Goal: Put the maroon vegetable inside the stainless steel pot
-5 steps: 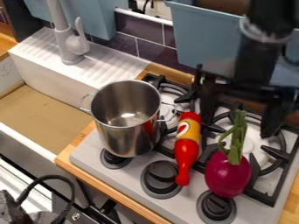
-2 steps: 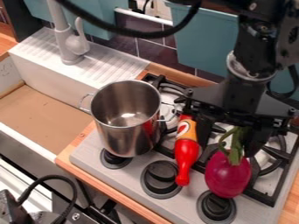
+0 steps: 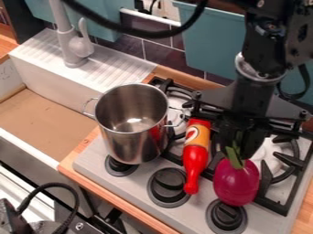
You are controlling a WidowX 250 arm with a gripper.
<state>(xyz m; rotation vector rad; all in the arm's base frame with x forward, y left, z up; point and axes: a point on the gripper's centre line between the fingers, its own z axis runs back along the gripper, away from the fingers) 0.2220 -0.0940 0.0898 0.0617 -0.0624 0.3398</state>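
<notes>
Black claw (image 3: 240, 147) clamped on the green stalk of the maroon vegetable (image 3: 236, 183), a glossy, rounded bulb just behind a black knob (image 3: 225, 216)! Beside it lies the smooth red bottle (image 3: 194, 160); across from that, the shiny, cylindrical steel pot (image 3: 131, 144) stands open on the hob (image 3: 139, 183).

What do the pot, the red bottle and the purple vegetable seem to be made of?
The pot looks like polished stainless steel: it mirrors the red beside it. The bottle seems smooth, glossy plastic, judging by its even sheen. The vegetable is probably shiny moulded plastic, though its look leaves that open.
</notes>
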